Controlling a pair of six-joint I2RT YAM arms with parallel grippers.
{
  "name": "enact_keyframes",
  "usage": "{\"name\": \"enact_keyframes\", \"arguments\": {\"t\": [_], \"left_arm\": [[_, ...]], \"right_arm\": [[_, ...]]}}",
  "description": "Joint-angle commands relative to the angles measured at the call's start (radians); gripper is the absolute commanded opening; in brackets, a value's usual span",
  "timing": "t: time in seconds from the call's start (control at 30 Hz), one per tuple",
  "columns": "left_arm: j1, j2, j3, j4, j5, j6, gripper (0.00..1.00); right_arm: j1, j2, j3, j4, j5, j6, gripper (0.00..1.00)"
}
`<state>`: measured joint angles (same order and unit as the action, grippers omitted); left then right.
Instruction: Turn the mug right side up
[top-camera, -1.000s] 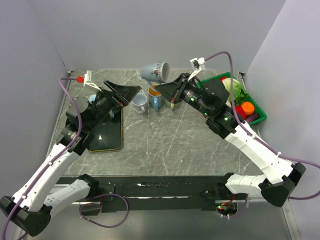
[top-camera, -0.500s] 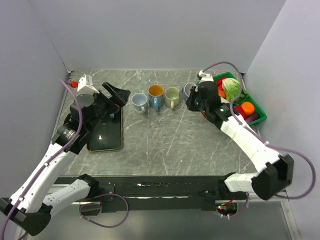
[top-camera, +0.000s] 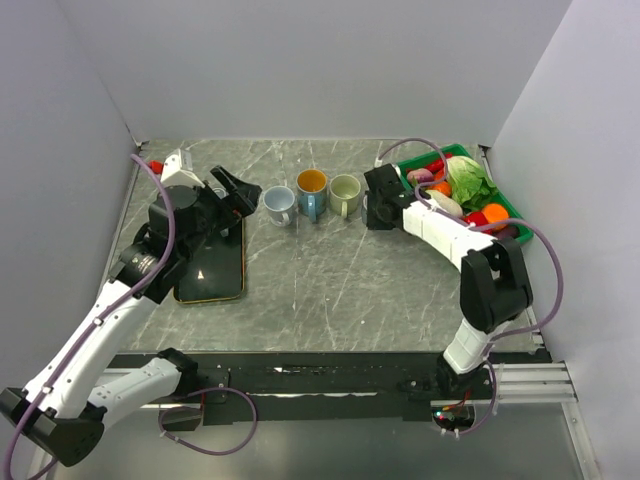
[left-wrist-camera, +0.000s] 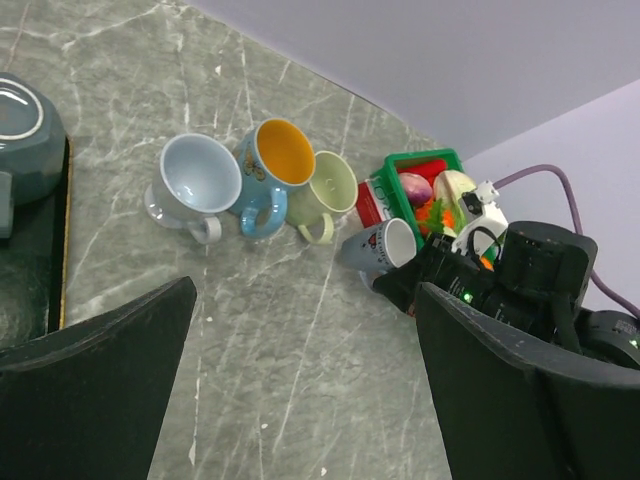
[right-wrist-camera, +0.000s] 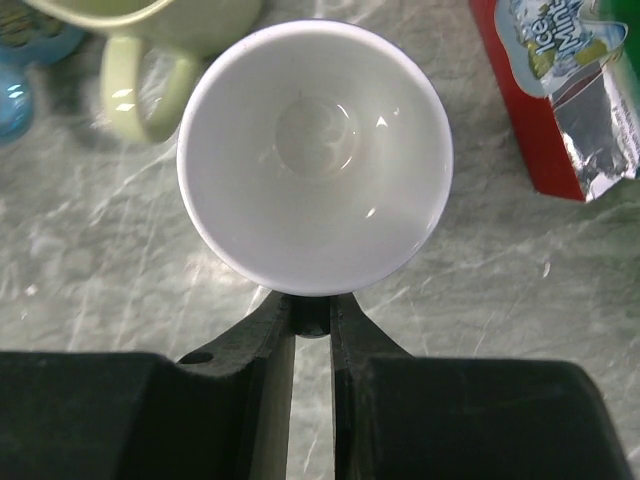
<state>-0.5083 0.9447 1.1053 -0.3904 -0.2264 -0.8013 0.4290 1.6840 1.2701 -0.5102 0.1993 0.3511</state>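
Observation:
The mug (right-wrist-camera: 315, 150) is grey outside and white inside. In the right wrist view its mouth faces up at the camera. My right gripper (right-wrist-camera: 312, 305) is shut on the mug's handle, just below the rim. From the left wrist view the mug (left-wrist-camera: 385, 245) stands to the right of a pale green mug (left-wrist-camera: 325, 190), with the right gripper (left-wrist-camera: 405, 285) against it. From above, the right gripper (top-camera: 375, 205) covers the mug. My left gripper (top-camera: 235, 190) hangs open and holds nothing, over the left side of the table.
A row of three upright mugs stands left of it: pale blue (top-camera: 277, 205), blue with orange inside (top-camera: 311, 192), pale green (top-camera: 345, 192). A green bin (top-camera: 517, 213) of vegetables is at the right, with a red packet (right-wrist-camera: 545, 100) close by. A black tray (top-camera: 212, 270) lies left.
The right arm brought the mug down from a raised, tipped pose at the back to table level beside the green mug, mouth now up. The left arm drew back a little.

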Motion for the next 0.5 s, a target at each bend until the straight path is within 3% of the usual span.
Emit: {"name": "enact_keyframes", "arguments": {"t": [0.0,0.47], "left_arm": [[-0.004,0.016,0.019,-0.031,-0.039,0.022,0.96],[-0.004,0.065,0.021,-0.073,-0.057,0.036,0.96]], "right_arm": [[-0.019,0.034,0.09,0.07,0.075,0.012,0.0],[-0.039,0.226,0.196,0.119,0.098,-0.02,0.0]]}}
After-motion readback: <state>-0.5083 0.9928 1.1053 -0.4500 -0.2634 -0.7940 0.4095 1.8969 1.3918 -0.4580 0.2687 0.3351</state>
